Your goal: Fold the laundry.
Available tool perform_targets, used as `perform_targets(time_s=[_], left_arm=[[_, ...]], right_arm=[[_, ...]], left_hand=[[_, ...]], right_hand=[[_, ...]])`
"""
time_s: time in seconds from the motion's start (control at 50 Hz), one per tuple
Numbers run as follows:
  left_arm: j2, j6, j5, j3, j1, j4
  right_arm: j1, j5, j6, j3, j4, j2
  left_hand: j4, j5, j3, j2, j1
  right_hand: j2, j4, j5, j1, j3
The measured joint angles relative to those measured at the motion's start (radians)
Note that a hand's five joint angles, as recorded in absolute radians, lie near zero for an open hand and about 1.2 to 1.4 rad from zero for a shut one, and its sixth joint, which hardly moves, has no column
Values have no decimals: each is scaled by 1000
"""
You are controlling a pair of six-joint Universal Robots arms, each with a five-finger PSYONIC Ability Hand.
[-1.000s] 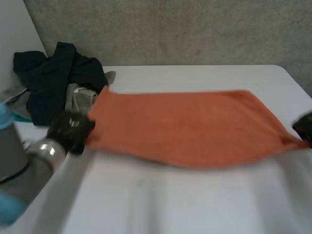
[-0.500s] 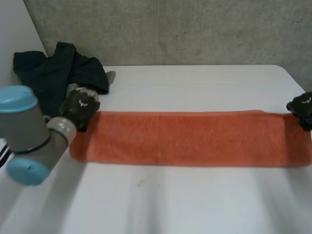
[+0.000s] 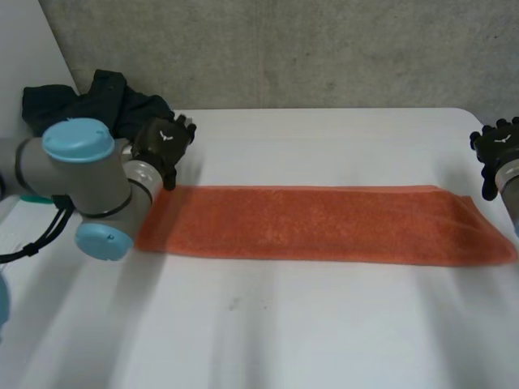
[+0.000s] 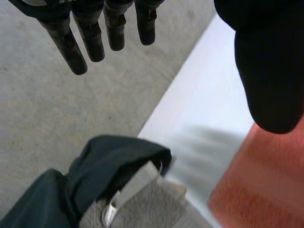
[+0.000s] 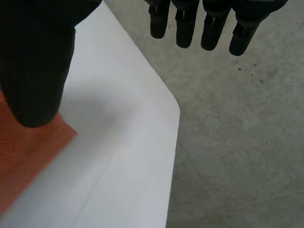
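An orange towel (image 3: 324,224) lies flat on the white table (image 3: 324,324) as a long folded strip running left to right. My left hand (image 3: 162,146) hovers just behind the strip's left end, fingers (image 4: 76,47) straight and apart from the thumb, holding nothing. Its wrist view shows the towel's corner (image 4: 256,190) below the thumb. My right hand (image 3: 496,147) is raised behind the strip's right end, fingers (image 5: 209,28) straight and empty. A towel corner (image 5: 28,152) lies under that thumb.
A pile of dark clothes (image 3: 89,113) with a grey garment (image 4: 142,204) sits at the back left of the table, close to my left hand. The table's rounded far right corner (image 5: 173,107) is near my right hand, with concrete floor (image 5: 237,142) beyond.
The towel went from spread wide and held up to a narrow strip lying flat. Both hands let go of its ends, opened and lifted away toward the back.
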Motion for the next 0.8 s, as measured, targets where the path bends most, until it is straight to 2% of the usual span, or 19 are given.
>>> perform_targets(time_s=[0.12,0.18,0.24,0.34,0.36,0.38,0.4,0.44,0.48,0.58,0.68,0.8], left_arm=[[135,-81,8,-137,2,2],[203,-105,18,-230,6,11],[239,-110,36,-294,7,25],[259,-110,64,-346,6,44],[259,-109,66,-348,6,45],[260,-109,71,-354,5,48],[259,-109,73,-356,4,49],[258,-109,77,-358,2,52],[257,-109,77,-358,0,52],[275,-110,75,-357,-1,51],[332,-112,74,-369,4,50],[382,-113,74,-388,9,50]], right_arm=[[-22,-112,43,211,53,-195],[-75,-204,44,332,104,-265],[-131,-260,38,404,133,-284],[-188,-292,31,456,111,-261],[-192,-293,31,458,102,-254],[-200,-291,29,462,73,-233],[-203,-290,28,463,58,-223],[-214,-275,25,462,-3,-192],[-224,-255,21,459,-49,-175],[-252,-161,-26,438,-143,-161],[-281,-57,-182,388,-173,-181],[-272,-36,-288,366,-174,-196]], left_hand=[[0,0,0,0,0],[0,0,0,0,0],[0,0,0,0,0],[0,0,0,0,0],[0,0,0,0,0],[0,0,0,0,0],[0,0,0,0,0],[0,0,0,0,0],[0,0,0,0,0],[0,0,0,0,0],[0,0,0,0,0],[0,0,0,0,0]], right_hand=[[0,0,0,0,0],[3,6,6,4,3],[3,35,32,4,28],[104,111,108,86,110],[139,148,145,119,146],[326,333,327,309,331],[418,418,412,402,418],[780,766,757,780,765],[935,925,916,911,923],[965,987,944,912,979],[965,989,944,912,980],[965,989,944,912,980]])
